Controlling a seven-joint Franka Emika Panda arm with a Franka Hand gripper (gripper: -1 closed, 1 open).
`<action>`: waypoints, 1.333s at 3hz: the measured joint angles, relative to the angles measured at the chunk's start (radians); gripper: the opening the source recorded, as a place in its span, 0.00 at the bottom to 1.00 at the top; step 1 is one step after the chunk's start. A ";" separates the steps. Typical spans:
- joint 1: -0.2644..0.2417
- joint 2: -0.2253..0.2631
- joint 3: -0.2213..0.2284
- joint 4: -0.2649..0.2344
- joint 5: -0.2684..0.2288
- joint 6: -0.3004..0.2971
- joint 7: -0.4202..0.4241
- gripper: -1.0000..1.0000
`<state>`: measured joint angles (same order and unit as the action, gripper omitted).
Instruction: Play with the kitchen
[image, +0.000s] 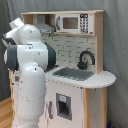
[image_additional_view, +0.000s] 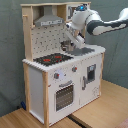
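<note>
Wooden floor bears the kitchen (image_additional_view: 60, 75), gripper (image_additional_view: 66, 46) above its counter.

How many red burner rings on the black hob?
2 visible on the black hob: one red ring toward the second exterior view's left, the other toward the second exterior view's right.

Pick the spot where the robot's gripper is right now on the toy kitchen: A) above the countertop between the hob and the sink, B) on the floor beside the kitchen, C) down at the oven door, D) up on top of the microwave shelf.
A: in the second exterior view the gripper hangs just over the kitchen countertop, between the red-ringed hob and the sink.
</note>
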<state>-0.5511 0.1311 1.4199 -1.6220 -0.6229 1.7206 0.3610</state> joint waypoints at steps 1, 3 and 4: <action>0.045 0.051 -0.009 -0.019 -0.049 0.058 0.022 0.00; 0.166 0.174 -0.060 0.004 -0.162 0.103 0.057 0.00; 0.228 0.227 -0.092 0.036 -0.209 0.102 0.063 0.00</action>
<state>-0.3231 0.3581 1.3280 -1.5857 -0.8319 1.8230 0.4241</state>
